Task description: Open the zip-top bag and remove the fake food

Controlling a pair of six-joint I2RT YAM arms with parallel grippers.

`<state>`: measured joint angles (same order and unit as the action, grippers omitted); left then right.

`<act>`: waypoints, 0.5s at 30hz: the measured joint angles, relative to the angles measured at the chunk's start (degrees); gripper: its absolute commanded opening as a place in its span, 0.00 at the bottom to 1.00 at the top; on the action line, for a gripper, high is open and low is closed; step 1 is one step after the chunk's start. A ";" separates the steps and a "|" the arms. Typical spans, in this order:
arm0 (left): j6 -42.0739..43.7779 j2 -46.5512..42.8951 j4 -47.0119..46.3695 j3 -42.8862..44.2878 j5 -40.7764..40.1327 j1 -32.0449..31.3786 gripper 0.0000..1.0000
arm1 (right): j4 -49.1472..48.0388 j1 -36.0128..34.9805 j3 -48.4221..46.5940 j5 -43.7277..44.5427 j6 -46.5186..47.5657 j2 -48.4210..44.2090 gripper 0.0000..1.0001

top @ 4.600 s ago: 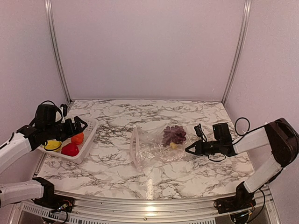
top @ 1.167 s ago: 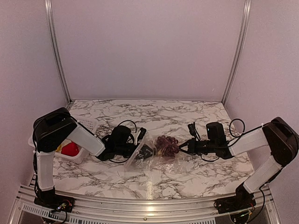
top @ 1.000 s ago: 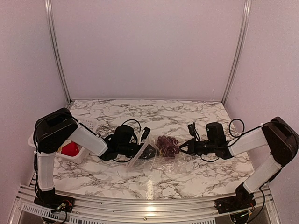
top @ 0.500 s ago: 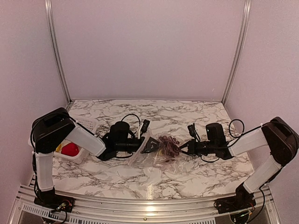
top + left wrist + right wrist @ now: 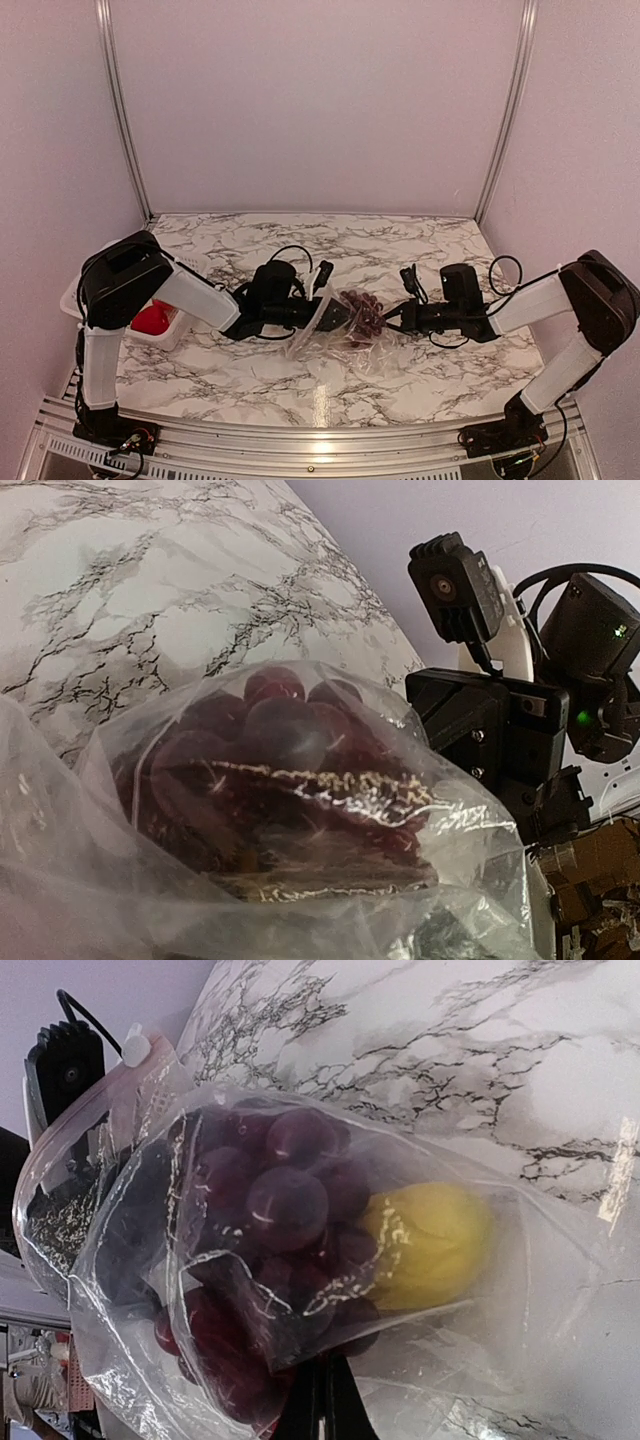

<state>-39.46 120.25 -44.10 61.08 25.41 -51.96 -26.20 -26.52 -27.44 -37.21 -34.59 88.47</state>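
Note:
The clear zip-top bag lies mid-table with its mouth facing left. A dark purple grape bunch and a yellow piece are inside it. My left gripper reaches into the bag's mouth, right against the grapes. In the left wrist view crinkled plastic covers its fingers, so its grip does not show. My right gripper is shut on the bag's closed right end. In the right wrist view its fingers pinch the plastic just below the grapes.
A white mesh basket stands at the left table edge, behind my left arm, with a red piece in it. The right arm's wrist and camera loom close behind the bag in the left wrist view.
My left gripper has pushed further right into the bag's mouth, up to the grapes. The bag's mouth has shifted right. The right gripper has held its pinch in place.

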 measured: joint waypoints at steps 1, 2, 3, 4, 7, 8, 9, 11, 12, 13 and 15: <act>0.39 0.35 0.46 0.44 -0.02 -0.22 0.57 | -0.11 0.00 0.00 -0.02 -0.15 0.20 0.00; 0.92 0.70 0.81 0.85 0.04 -0.44 0.61 | -0.22 -0.02 0.00 -0.04 -0.20 0.42 0.00; 1.38 1.03 0.79 1.14 0.17 -0.61 0.63 | -0.35 -0.09 0.02 -0.02 -0.35 0.66 0.00; 1.57 1.20 0.59 1.27 0.44 -0.66 0.64 | -0.44 -0.11 0.07 -0.02 -0.44 0.83 0.00; 0.24 1.40 -2.47 0.63 1.75 -0.59 0.57 | -0.98 -0.26 0.20 0.00 -0.79 1.03 0.00; -0.35 1.40 -4.07 -0.20 2.12 -0.55 0.54 | -1.05 -0.37 0.28 0.00 -0.83 1.03 0.00; -1.07 1.38 -5.84 -1.31 2.51 -0.44 0.50 | -1.05 -0.46 0.28 0.04 -0.83 1.03 0.00; -2.16 1.01 -8.66 -4.13 2.99 0.09 0.43 | -1.01 -0.63 0.33 0.26 -0.79 0.98 0.00; -2.54 0.39 -10.25 -6.32 3.17 0.44 0.40 | -0.94 -0.63 0.35 0.39 -0.79 0.90 0.00; -2.97 -0.48 -11.50 -8.61 3.48 0.92 0.35 | -0.85 -0.63 0.44 0.63 -0.79 0.79 0.00; -3.87 -2.69 -13.51 -12.33 4.22 2.16 0.29 | -0.70 -0.48 0.85 1.25 -0.79 0.44 0.00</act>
<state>-43.33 117.56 -57.60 48.75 29.63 -49.80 -26.89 -27.00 -26.59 -35.97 -35.38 88.90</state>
